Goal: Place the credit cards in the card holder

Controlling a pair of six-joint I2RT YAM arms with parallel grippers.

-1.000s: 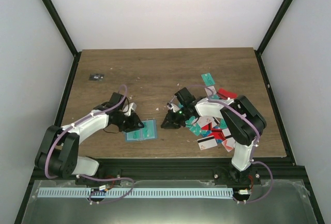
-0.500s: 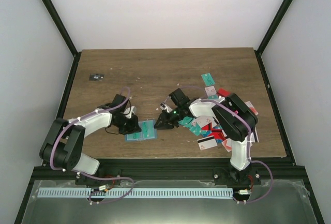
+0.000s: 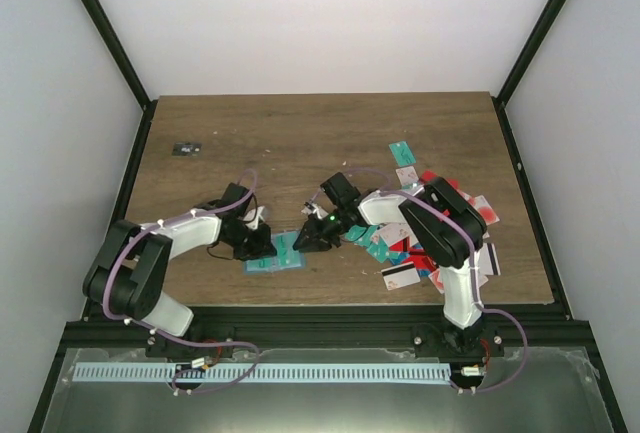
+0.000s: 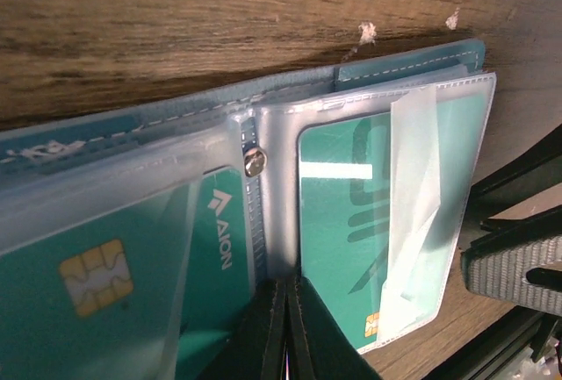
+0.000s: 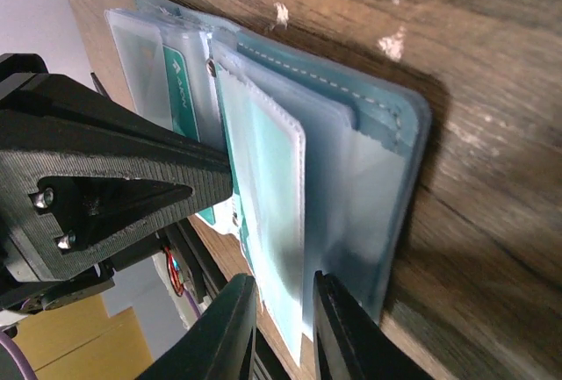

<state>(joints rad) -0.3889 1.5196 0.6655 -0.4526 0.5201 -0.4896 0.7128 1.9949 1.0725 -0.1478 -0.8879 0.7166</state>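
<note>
The card holder (image 3: 284,256) lies open near the table's front, its clear sleeves showing teal cards (image 4: 338,213). My left gripper (image 3: 262,244) is shut, its tips (image 4: 288,314) pressing down beside the holder's spine, between two sleeves. My right gripper (image 3: 304,242) reaches in from the right, and its jaws (image 5: 279,323) stand narrowly open astride a raised clear sleeve leaf (image 5: 268,213) of the card holder (image 5: 378,169). More credit cards (image 3: 430,248), teal, red and white, lie heaped to the right.
A tiny black object (image 3: 186,149) sits at the far left of the table. Single cards (image 3: 402,153) lie behind the heap. The holder is close to the table's front edge (image 3: 330,303), and the two grippers are close together over it.
My left gripper has moved down onto the holder and shut. My right gripper has moved left to the holder's right side.
</note>
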